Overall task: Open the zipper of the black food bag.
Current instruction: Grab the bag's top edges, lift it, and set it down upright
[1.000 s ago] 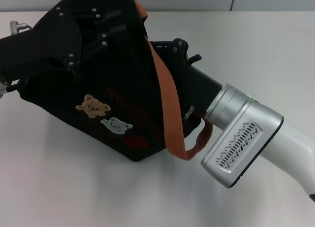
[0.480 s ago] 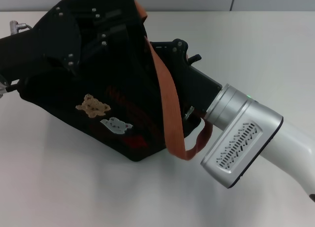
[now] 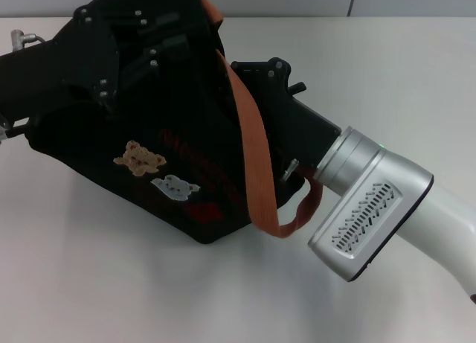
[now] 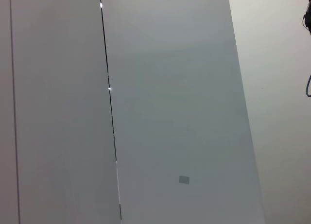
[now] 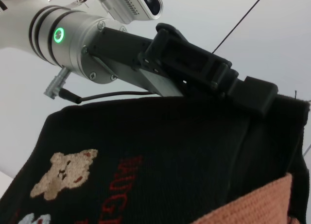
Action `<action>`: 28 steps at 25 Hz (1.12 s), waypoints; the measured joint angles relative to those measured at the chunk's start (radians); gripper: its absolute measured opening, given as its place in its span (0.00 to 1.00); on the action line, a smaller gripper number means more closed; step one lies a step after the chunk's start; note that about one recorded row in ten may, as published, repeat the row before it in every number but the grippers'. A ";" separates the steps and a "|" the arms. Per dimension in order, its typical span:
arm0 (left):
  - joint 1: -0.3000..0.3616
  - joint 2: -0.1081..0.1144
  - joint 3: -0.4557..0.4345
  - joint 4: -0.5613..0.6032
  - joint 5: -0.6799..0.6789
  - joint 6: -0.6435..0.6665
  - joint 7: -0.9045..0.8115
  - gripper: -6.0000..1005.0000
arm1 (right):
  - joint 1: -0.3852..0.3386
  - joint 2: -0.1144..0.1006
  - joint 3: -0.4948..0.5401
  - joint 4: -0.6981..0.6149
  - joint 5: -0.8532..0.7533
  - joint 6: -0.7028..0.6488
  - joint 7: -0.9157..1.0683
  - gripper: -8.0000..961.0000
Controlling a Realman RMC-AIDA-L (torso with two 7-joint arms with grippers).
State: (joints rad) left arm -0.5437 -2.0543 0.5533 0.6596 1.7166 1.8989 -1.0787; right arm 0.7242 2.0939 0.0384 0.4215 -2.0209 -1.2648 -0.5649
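My left gripper [image 3: 160, 42] lies black against the black food bag [image 3: 186, 194], so I cannot separate its fingers from the fabric. My right gripper [image 3: 260, 75] ends behind the bag; its fingertips are hidden. The zipper cannot be traced in the dark cloth. The bag's lower part is cut off in my right wrist view.
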 joint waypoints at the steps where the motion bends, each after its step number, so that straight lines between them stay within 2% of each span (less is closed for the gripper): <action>1: 0.000 0.000 0.000 0.000 0.000 0.000 0.000 0.19 | 0.000 0.000 0.000 0.000 0.000 0.000 0.000 0.01; 28: 0.004 0.005 -0.013 -0.011 -0.003 -0.001 0.003 0.19 | -0.053 0.000 0.039 -0.027 0.003 -0.011 0.003 0.01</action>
State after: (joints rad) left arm -0.5393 -2.0494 0.5399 0.6489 1.7141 1.8975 -1.0753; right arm 0.6710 2.0939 0.0770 0.3948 -2.0178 -1.2753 -0.5615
